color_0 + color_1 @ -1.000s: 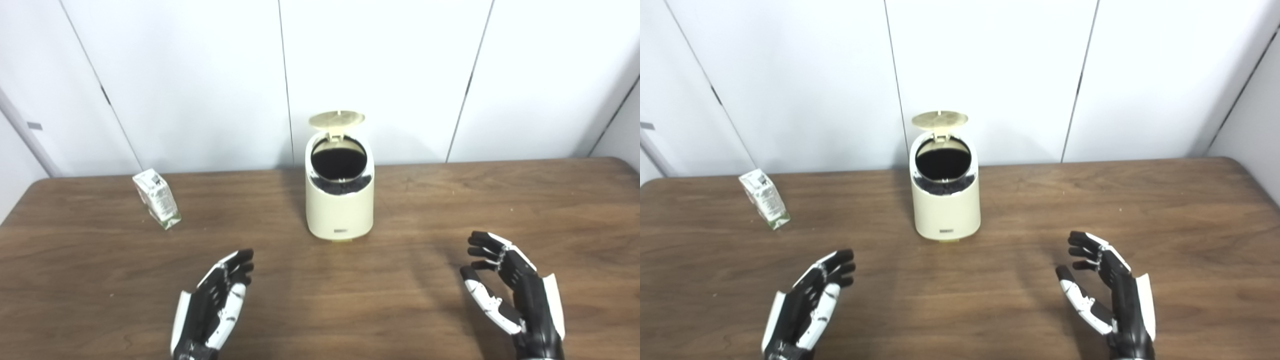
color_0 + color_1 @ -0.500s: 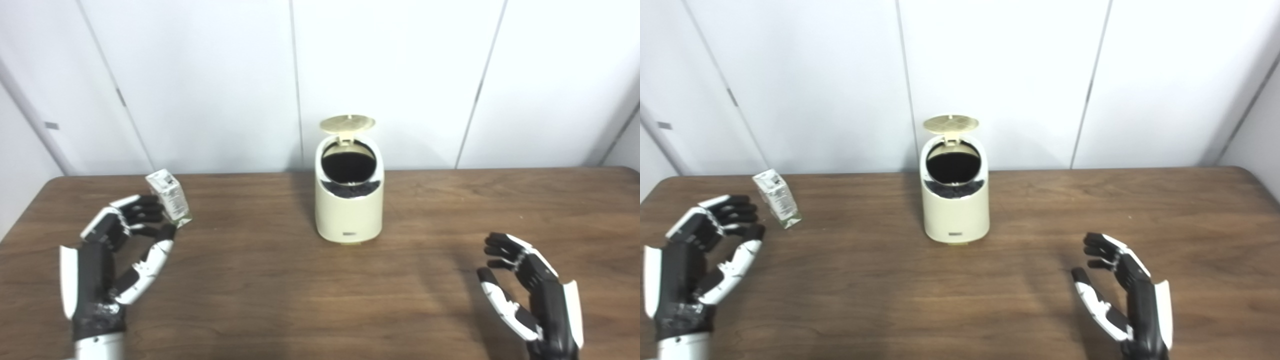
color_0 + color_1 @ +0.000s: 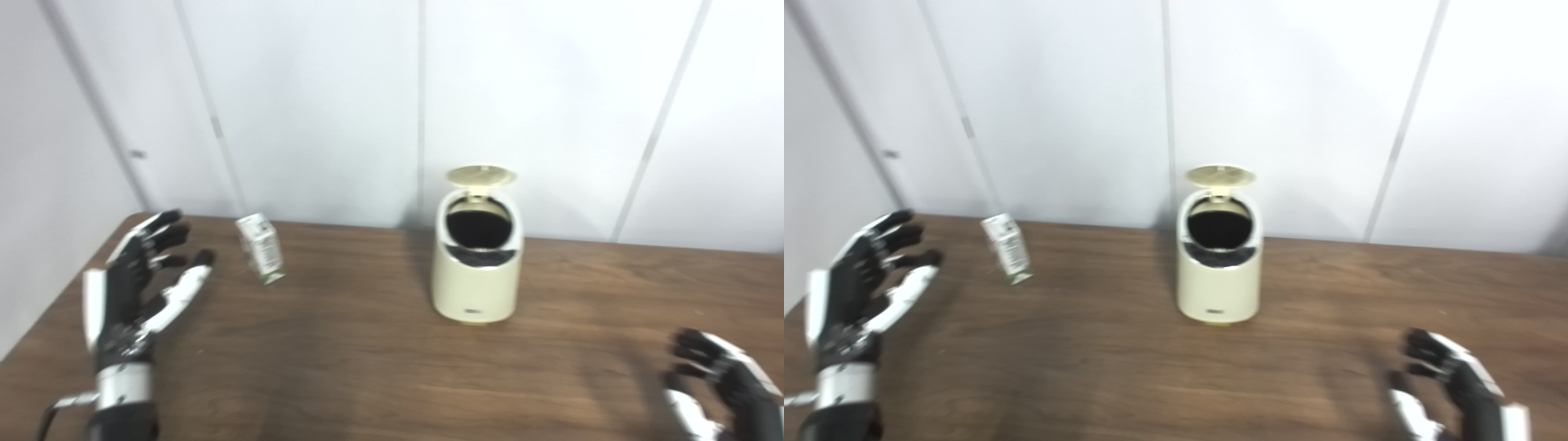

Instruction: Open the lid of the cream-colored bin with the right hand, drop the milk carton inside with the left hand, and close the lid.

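Lid (image 3: pixel 481 176) stands up, so the carton pickup is in hand. The left robot hand (image 3: pixel 144 278), open and empty, must reach toward 2 o'clock and grasp the milk carton (image 3: pixel 261 249); the right robot hand (image 3: pixel 1454 386) waits open.

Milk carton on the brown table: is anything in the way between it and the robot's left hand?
No, nothing visible. The open left hand hovers just left of the small white and green milk carton, with only bare brown wooden table between them. The cream-colored bin, lid up, stands off to the carton's right.
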Available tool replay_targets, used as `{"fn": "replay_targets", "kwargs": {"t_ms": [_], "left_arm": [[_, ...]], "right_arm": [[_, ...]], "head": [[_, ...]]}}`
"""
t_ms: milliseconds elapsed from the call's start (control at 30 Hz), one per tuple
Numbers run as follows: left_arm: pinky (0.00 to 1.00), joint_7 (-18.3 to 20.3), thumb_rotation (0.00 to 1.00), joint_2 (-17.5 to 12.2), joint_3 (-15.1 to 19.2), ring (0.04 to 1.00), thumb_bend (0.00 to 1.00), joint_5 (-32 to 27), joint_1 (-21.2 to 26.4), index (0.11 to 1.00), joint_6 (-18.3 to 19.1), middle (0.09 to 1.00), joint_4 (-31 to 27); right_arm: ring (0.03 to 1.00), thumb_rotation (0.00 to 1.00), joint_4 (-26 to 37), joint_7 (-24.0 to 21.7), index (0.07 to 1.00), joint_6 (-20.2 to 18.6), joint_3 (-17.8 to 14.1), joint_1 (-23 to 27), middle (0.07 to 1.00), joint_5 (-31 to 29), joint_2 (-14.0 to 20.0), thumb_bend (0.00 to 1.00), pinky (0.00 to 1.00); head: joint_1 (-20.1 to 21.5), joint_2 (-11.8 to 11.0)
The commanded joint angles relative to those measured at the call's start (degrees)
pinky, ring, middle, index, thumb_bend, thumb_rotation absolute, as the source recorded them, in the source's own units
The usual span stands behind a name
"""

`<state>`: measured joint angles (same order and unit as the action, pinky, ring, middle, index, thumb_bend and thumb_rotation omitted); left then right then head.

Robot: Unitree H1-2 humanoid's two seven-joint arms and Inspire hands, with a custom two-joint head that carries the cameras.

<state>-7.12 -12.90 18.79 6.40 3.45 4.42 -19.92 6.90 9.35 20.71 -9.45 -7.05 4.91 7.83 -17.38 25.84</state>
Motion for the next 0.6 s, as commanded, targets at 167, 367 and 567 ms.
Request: {"fn": "replay_targets", "kwargs": {"t_ms": [167, 367, 567], "left_arm": [[0.74, -0.51, 0.47, 0.09, -3.28, 0.824, 0.88, 4.63, 2.83, 0.897, 2.5, 0.858, -1.11], [0.74, -2.79, 0.51, 2.11, -4.71, 0.819, 0.9, 8.9, 3.19, 0.888, 1.89, 0.855, 1.92], [0.79, -3.35, 0.5, 1.77, -3.96, 0.855, 0.94, 7.49, 4.24, 0.909, 1.07, 0.879, 7.25]], "right_arm": [[0.683, 0.22, -0.34, -1.97, 0.674, -3.69, -2.56, -0.37, 0.699, -4.44, 2.3, 0.21, 0.58], [0.684, 0.27, -0.88, -3.33, 0.677, -4.9, -3.84, 0.13, 0.703, -5.28, 3.61, 0.23, 0.58], [0.677, 0.3, -2.09, -4.09, 0.67, -4.01, -3.96, 0.34, 0.697, -4.5, 4.65, 0.25, 0.57]], "head": [[-9.36, -1.13], [-13.62, -2.67], [-15.08, -3.77]]}}
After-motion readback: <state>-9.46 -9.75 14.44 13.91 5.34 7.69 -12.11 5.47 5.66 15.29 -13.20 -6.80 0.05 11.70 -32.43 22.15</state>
